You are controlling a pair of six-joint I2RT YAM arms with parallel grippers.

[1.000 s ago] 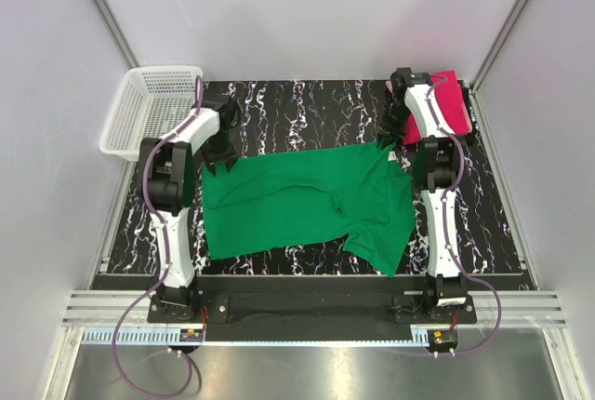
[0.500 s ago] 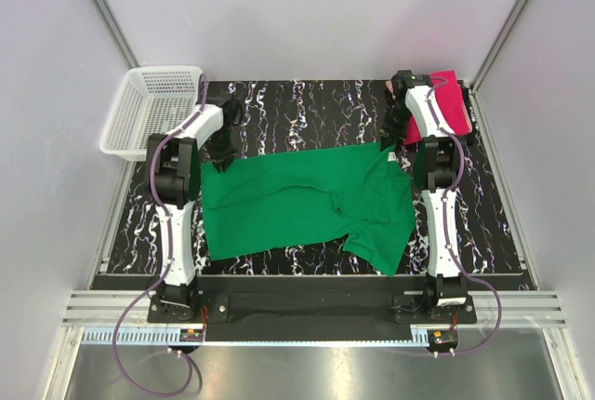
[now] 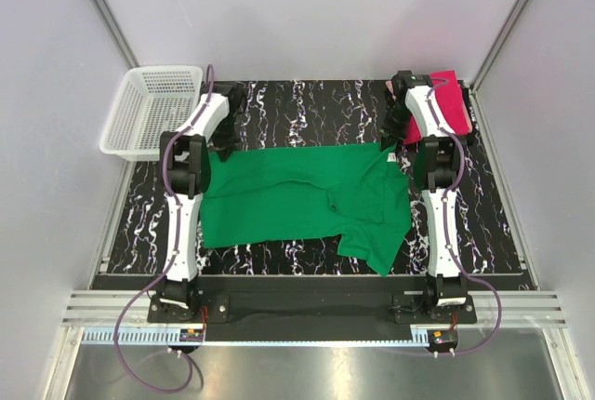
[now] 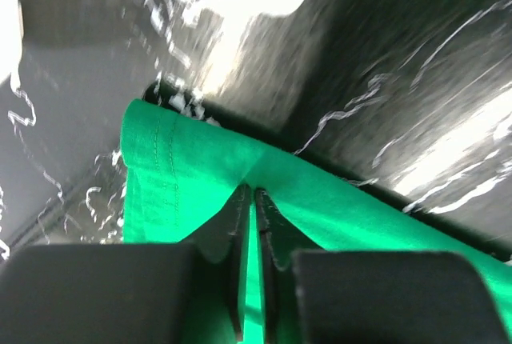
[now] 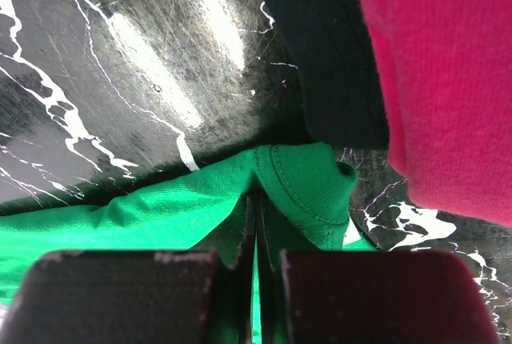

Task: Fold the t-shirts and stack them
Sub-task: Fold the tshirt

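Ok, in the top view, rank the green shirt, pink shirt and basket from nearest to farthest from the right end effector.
1. The green shirt: its far right corner is pinched in the right end effector.
2. The pink shirt: just to the right, in the far right corner.
3. The basket: far left corner, across the whole scene.

green t-shirt [image 3: 288, 200], pink t-shirt [image 3: 455, 102], white basket
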